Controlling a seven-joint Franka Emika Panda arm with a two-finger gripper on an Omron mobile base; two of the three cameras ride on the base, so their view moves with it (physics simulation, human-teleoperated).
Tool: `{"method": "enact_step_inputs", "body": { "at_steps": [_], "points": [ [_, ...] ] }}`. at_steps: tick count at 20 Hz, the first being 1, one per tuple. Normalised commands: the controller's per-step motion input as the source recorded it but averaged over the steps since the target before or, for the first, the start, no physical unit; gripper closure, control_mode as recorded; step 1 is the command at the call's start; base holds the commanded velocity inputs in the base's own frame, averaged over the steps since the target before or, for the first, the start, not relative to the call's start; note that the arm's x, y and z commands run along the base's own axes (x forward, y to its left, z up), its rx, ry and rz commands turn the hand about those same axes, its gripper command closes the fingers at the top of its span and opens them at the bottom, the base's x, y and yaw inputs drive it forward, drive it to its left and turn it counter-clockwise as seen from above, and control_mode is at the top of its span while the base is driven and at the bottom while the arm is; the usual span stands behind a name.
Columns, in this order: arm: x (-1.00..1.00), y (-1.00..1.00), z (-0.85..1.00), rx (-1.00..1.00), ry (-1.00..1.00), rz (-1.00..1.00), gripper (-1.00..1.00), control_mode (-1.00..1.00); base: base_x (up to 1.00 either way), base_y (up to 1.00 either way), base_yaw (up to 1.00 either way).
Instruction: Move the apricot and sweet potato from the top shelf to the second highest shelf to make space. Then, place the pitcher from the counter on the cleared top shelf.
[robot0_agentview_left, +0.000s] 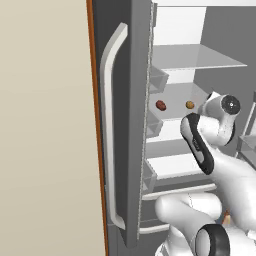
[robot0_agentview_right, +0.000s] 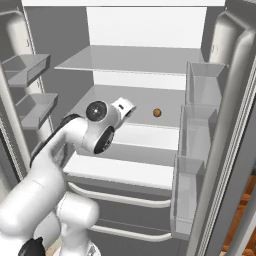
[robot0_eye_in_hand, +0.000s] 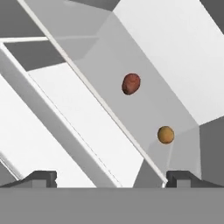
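The fridge stands open. The sweet potato (robot0_agentview_left: 161, 105) (robot0_eye_in_hand: 131, 83) and the apricot (robot0_agentview_left: 189, 105) (robot0_agentview_right: 157, 113) (robot0_eye_in_hand: 165, 134) lie apart on the second highest shelf (robot0_agentview_left: 175, 114) (robot0_agentview_right: 167, 99) (robot0_eye_in_hand: 144, 111). Above it, the top shelf (robot0_agentview_left: 200, 60) (robot0_agentview_right: 130, 60) is bare. My gripper (robot0_agentview_left: 207, 102) (robot0_agentview_right: 127, 106) (robot0_eye_in_hand: 111, 179) hovers at the front of the foods' shelf, just short of them. It is open wide with nothing between its fingers. In the right base view my hand hides the sweet potato. The pitcher and the counter are out of view.
The left fridge door with its long pale handle (robot0_agentview_left: 112, 125) stands open close to my arm. Grey door bins (robot0_agentview_right: 200, 85) (robot0_agentview_right: 25, 67) line both sides. Lower shelves and a drawer front (robot0_agentview_right: 120, 172) sit beneath the hand.
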Motion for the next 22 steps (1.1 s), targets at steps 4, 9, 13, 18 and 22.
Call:
{"method": "enact_step_inputs", "body": {
  "at_steps": [4,9,13,18,22],
  "points": [
    [-0.99,0.16,0.32,0.00,0.05,-0.11,-1.00,-1.00,0.00,0.00,0.00],
    [-0.87,0.12,0.36,0.11,0.08,-0.21,-1.00,-1.00,0.00,0.00,0.00],
    [-0.65,0.21,0.37,0.20,0.12,-0.23,-1.00,-1.00,0.00,0.00,0.00],
    [-0.54,0.31,0.39,0.27,0.14,-0.22,-1.00,-1.00,0.00,0.00,0.00],
    [-0.55,0.26,0.31,0.34,0.14,-0.16,-1.00,-1.00,0.00,0.00,0.00]
  ]
}}
